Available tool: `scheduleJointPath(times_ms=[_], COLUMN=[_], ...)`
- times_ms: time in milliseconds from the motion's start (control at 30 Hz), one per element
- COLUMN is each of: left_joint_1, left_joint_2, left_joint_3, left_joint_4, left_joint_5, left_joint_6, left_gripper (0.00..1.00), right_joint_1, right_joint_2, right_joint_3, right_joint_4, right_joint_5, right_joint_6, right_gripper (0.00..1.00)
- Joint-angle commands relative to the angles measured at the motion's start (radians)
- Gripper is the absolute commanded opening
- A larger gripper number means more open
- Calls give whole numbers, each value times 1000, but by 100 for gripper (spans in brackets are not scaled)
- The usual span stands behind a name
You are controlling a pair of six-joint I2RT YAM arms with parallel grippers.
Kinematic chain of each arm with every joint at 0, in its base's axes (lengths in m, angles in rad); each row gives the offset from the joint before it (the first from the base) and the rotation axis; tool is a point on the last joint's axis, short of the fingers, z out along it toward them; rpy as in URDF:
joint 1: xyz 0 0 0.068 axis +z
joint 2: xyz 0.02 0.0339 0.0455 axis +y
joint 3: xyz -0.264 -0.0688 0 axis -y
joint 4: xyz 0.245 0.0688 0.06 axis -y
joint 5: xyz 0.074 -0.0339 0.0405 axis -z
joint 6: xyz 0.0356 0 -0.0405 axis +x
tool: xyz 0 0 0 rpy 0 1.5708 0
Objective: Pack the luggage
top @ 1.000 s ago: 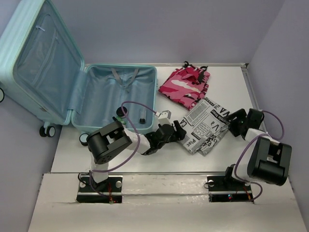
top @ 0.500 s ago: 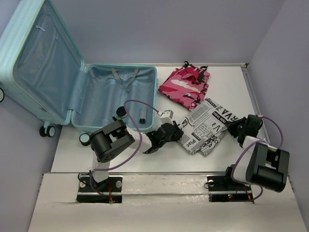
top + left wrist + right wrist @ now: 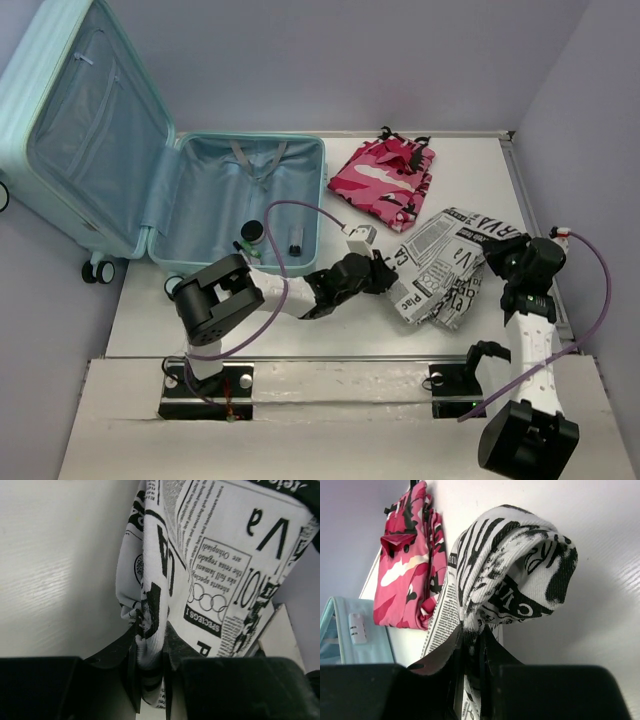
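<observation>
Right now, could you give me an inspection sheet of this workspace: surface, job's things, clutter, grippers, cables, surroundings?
Surface: white table, no spills seen.
Job's things: suitcase open, lid propped up at left; jar and small tube inside; newsprint cloth bunched, pinched at both ends; pink camo garment lying flat beyond it.
Clutter: nothing seen.
Grippers: left gripper and right gripper each shut on the newsprint cloth.
Cables: one purple cable arches over the left arm; another loops beside the right.
Surroundings: lilac walls; nothing else seen.
</observation>
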Motion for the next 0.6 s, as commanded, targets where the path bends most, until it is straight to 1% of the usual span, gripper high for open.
scheduleJointPath(times_ms=[0,233,333,400,567], left_joint_1=[-1,-1,-5,-10,-25], left_joint_2=[-99,-19,13,34,71], left_joint_3=[81,101,104,119,132], left_joint_4=[15,45,90,95,113], left_joint_5=[-9,18,38,45,42], left_joint_6=[66,31,9,6,-8], left_gripper=[6,6,6,6,6], right_joint_1=[1,1,1,1,74], right_joint_2=[-39,-72,-81,-85,-101], right_joint_3=[106,160,201,218,281], right_joint_4=[-33,-50,-50,-40,20], right_joint_5=[-6,-69,-144,-166,-239], right_joint_6=[-40,-88,-100,-102,-111], right_gripper=[7,7,7,7,7])
